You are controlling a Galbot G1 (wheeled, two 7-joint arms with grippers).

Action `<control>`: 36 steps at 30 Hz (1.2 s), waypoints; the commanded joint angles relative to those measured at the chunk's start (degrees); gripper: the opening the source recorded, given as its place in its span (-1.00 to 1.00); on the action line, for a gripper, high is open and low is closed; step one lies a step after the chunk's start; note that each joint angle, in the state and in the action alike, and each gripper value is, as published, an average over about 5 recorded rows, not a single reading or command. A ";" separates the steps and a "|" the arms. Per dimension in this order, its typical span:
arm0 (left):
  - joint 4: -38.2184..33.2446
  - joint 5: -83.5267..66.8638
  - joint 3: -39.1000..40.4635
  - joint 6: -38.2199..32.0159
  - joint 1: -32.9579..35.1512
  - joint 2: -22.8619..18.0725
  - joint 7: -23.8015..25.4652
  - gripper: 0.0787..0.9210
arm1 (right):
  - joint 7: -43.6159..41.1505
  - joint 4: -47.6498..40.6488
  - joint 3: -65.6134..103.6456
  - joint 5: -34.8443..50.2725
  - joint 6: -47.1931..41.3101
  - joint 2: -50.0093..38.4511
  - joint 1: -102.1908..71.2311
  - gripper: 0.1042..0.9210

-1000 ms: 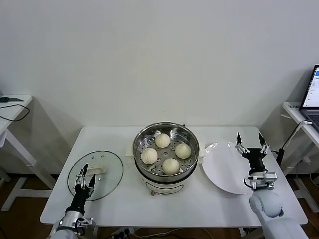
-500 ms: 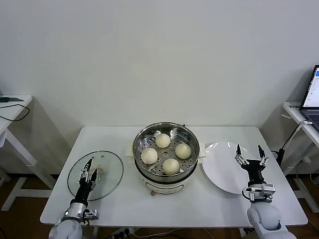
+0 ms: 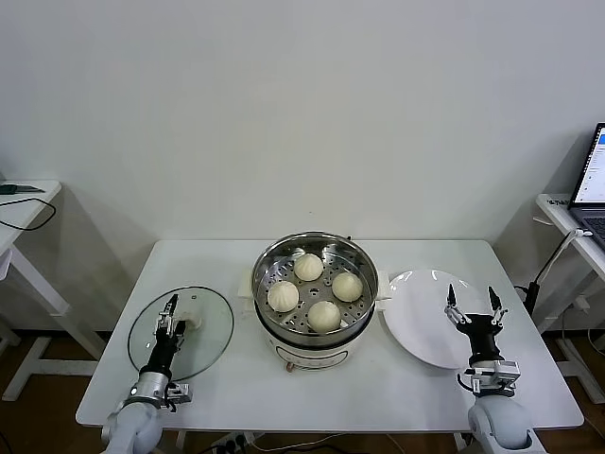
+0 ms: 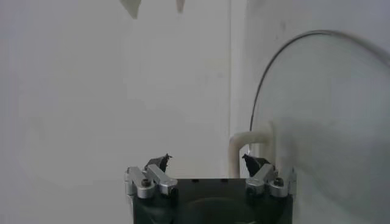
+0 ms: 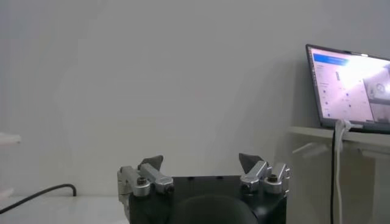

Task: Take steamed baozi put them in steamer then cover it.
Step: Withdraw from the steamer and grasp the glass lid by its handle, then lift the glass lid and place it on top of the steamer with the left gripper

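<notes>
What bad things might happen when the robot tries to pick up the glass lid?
The left end effector is at the cover's white handle; an off-centre pinch might tilt the glass or let it slip. The steamer stands right beside it, so a low carry could knock its rim or squash the steamed baozi.

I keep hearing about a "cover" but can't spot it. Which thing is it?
On the white table, look to the robot's left of the shiny steamer. The cover lies flat there: a see-through glass disc with a white handle, unlike the solid white plate opposite.
</notes>
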 commanded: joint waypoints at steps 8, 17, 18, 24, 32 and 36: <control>4.58 -0.06 0.19 0.58 -2.47 -0.47 1.03 0.10 | 0.00 0.81 0.02 -0.74 0.07 0.44 -0.45 0.76; 5.28 0.09 -0.71 0.37 -2.86 -1.18 0.95 -0.52 | -0.27 0.85 -0.14 -1.29 0.33 0.89 -0.87 0.76; 5.21 0.10 -1.08 0.25 -2.89 -1.35 0.83 -0.58 | -0.35 0.80 -0.17 -1.39 0.42 0.99 -0.94 0.76; 1.22 0.65 -4.03 -1.39 -1.82 -1.30 -0.31 -0.73 | -0.73 0.53 -0.15 -1.76 0.91 1.56 -1.29 0.76; -18.74 3.72 -12.22 -2.53 1.96 1.43 1.36 -0.73 | -0.93 0.66 0.17 -1.94 1.35 1.79 -1.54 0.76; -29.76 -0.01 -12.83 -0.45 3.04 4.42 4.76 -0.73 | -0.92 1.09 0.41 -1.96 1.37 1.90 -1.59 0.76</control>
